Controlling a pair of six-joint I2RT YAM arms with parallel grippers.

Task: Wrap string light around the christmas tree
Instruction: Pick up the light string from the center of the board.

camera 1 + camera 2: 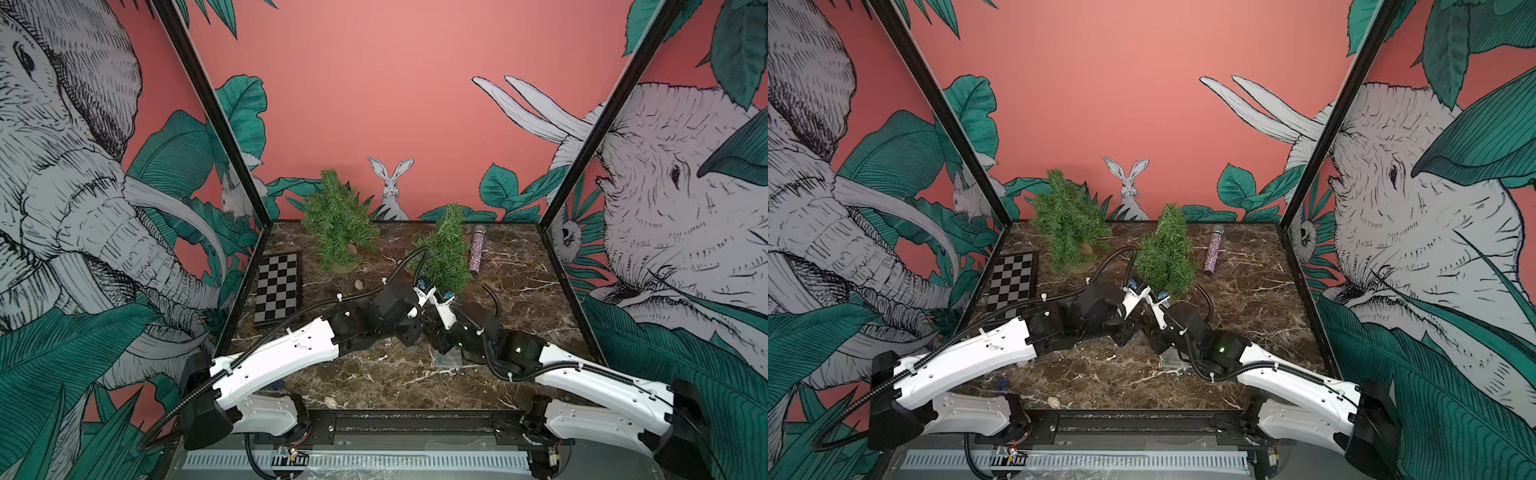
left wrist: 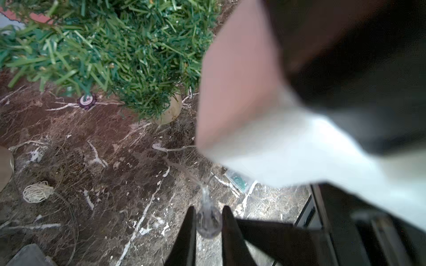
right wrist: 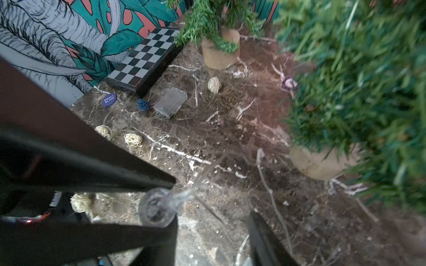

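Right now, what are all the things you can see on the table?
artificial Christmas trees in tan pots: two, green, one back left, one mid-table by the tools.
folded checkered chessboard: one, black and grey, left edge.
glittery tube: one, multicoloured, back right.
clear plastic boxes: two, see-through, one near the chessboard, one nearer the front.
woven wicker balls: at least four cream, one blue, scattered.
round poker chips: two, one purple by the nearer tree, one blue near the chessboard.
clear bulb on the string light: one, see-through, in the left tool.
left tool: shut on the bulb.
right tool: open, beside the bulb.
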